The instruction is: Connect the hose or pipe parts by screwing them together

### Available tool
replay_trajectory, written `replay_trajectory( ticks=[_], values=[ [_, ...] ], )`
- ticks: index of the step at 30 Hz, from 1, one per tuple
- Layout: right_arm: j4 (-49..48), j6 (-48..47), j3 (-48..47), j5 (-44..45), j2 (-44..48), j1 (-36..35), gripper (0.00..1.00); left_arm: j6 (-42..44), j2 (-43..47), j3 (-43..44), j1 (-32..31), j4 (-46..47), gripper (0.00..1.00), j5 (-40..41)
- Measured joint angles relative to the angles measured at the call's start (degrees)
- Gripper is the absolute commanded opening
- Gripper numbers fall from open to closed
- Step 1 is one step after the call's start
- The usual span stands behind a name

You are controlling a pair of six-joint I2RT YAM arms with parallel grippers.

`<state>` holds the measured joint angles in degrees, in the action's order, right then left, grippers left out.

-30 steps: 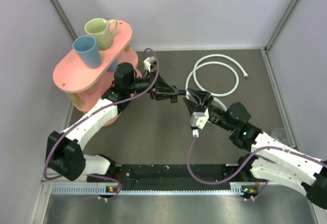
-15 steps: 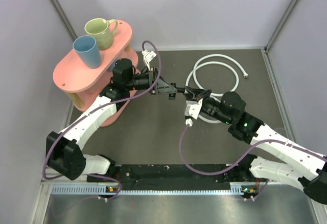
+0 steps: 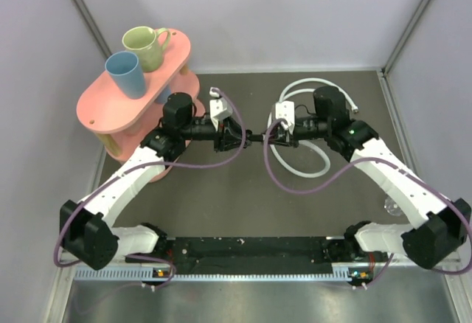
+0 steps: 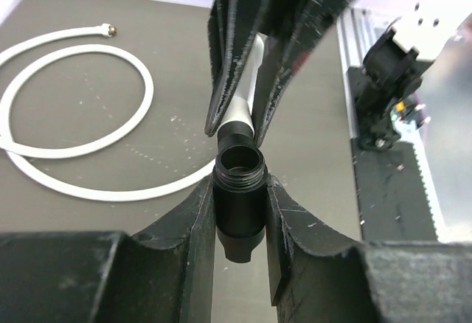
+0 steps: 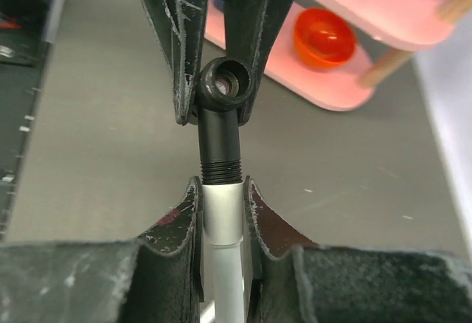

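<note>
My left gripper (image 3: 237, 137) (image 4: 240, 186) is shut on the small black connector (image 4: 240, 201) (image 5: 221, 127), whose threaded mouth faces the other arm. Opposite it, my right gripper (image 3: 267, 136) (image 5: 222, 184) is shut on the white end of the hose (image 5: 223, 216) (image 4: 243, 113). The connector's threaded end touches that white end, in line with it. The two grippers meet tip to tip above the middle of the table. The hose's loops (image 3: 341, 113) (image 4: 81, 142) lie on the table at the back right, and its other silvery fitting (image 3: 355, 108) rests beyond them.
A pink two-tier stand (image 3: 99, 109) at the back left carries a green mug (image 3: 144, 46) and a blue cup (image 3: 125, 74); a red bowl (image 5: 324, 37) sits on its lower tier. Purple cables (image 3: 221, 162) hang under both wrists. Grey walls enclose the table.
My right arm turned to face the left gripper, shutting on the hose end. The left gripper shifted and rolled, connector still held.
</note>
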<state>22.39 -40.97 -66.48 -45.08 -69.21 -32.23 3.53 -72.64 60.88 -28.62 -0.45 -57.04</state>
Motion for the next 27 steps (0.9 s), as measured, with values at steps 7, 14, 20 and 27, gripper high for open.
replay_trajectory(
  ticks=[7, 14, 20, 27],
  values=[
    [1.36, 7.58, 0.09, -7.82, -1.92, 1.64, 0.52, 11.58, 4.22, -2.64, -1.75, -4.26, 0.0, 1.64],
    [-7.21, 11.72, 7.69, 1.07, 9.01, 1.6, 0.74, -0.55, 4.46, -6.27, -2.6, 0.48, 0.0, 2.97],
    [-20.55, 9.46, 21.84, 4.39, 22.88, 1.6, 0.73, -20.09, 4.5, -2.62, -1.6, -3.63, 0.0, 10.54],
    [-36.74, 0.55, 33.86, 12.66, 28.28, -2.56, 0.7, -45.2, 4.98, -0.7, 4.37, -1.75, 0.0, 10.27]
  ],
)
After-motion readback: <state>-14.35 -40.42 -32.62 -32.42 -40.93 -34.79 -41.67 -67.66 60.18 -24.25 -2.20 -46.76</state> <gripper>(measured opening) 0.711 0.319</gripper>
